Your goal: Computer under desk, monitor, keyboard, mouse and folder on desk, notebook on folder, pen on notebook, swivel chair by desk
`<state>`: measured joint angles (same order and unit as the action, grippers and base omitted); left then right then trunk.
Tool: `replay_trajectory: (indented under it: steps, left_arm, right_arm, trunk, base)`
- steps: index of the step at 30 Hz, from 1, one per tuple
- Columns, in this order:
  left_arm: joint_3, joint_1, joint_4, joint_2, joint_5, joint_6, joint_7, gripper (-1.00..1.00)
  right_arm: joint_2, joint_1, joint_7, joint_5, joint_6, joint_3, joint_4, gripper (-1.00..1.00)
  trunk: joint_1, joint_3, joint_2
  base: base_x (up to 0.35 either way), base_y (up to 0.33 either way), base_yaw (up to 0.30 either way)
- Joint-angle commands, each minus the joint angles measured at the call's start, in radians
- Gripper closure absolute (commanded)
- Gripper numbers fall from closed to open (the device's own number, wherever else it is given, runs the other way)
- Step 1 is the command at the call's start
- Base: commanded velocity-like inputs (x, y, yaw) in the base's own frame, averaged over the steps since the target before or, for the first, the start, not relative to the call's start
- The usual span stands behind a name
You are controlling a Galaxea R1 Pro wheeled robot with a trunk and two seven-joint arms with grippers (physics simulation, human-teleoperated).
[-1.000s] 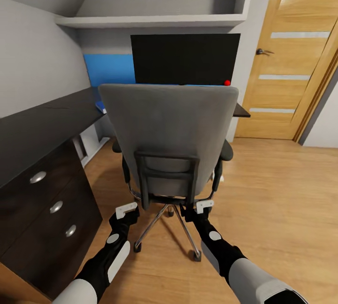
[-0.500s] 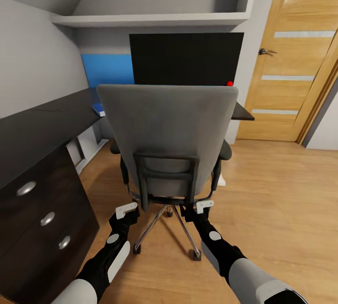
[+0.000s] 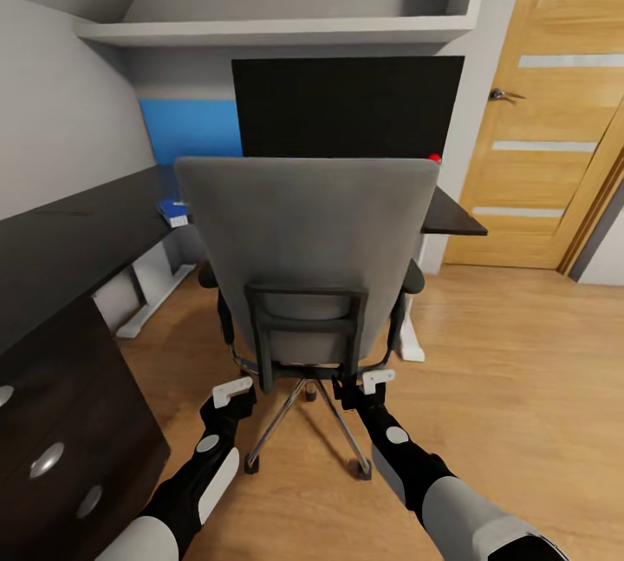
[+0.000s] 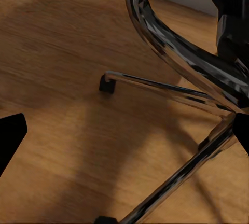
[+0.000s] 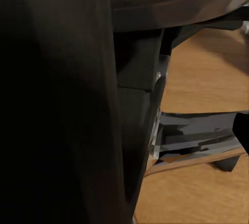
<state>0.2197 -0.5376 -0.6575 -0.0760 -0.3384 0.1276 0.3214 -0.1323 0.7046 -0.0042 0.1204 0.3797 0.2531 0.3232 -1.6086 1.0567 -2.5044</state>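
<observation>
Grey padded swivel chair (image 3: 308,231), chrome base; black flat monitor (image 3: 347,107) behind.

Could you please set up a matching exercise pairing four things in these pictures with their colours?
Things:
1. swivel chair back
2. monitor screen
3. door
4. desk back panel

Colours:
A. bright blue
B. grey
C. light wood
D. black

Pairs: 1-B, 2-D, 3-C, 4-A
</observation>
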Motion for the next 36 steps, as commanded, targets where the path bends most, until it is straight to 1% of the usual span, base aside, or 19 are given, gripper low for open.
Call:
replay_trajectory:
  steps: [1,30,36]
  left_arm:
    - [0.007,-0.001,0.001,0.001,-0.011,0.006,0.005,-1.00]
    - [0.007,-0.001,0.001,0.001,-0.011,0.004,0.005,-1.00]
    - [0.007,-0.001,0.001,0.001,-0.011,0.004,0.006,-1.00]
  right_arm:
    - [0.000,0.001,0.000,0.010,0.004,0.008,-0.001,-1.00]
    - [0.001,0.001,0.000,0.010,0.004,0.008,0.000,-1.00]
    - [0.001,0.001,0.000,0.010,0.004,0.008,0.000,-1.00]
  trunk:
    - [0.000,0.001,0.000]
    - [0.000,0.001,0.000]
    - [0.000,0.001,0.000]
  base:
    - [0.321,0.000,0.000]
    - [0.321,0.000,0.000]
    - [0.145,0.000,0.000]
